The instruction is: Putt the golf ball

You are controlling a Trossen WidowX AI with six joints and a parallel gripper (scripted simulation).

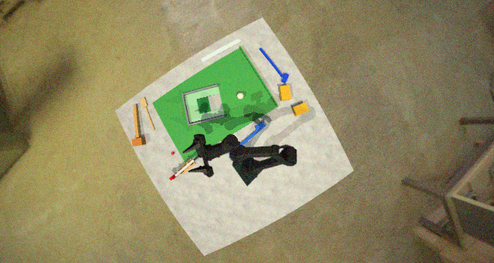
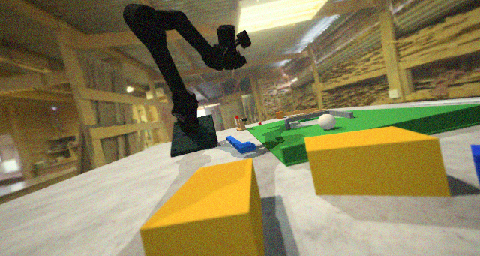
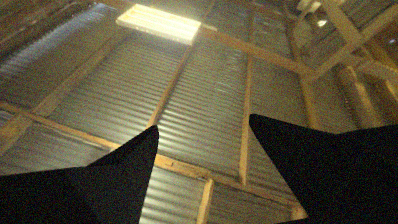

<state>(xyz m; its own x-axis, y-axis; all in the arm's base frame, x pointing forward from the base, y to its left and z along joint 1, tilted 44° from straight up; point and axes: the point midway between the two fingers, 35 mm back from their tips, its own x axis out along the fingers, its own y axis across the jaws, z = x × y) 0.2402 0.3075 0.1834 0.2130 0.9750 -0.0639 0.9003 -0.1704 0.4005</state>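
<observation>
The gripper stands with fingers spread wide and nothing between them, raised above the red putter, which lies on the grey mat just off the near corner of the green platform. The putter appears a light, rigid rod, best taken across its pale shaft near mid-length, clear of the red end; the golf ball, likely light and free-rolling, rests on the platform beside the grey-framed raised green. No containers are visible.
</observation>
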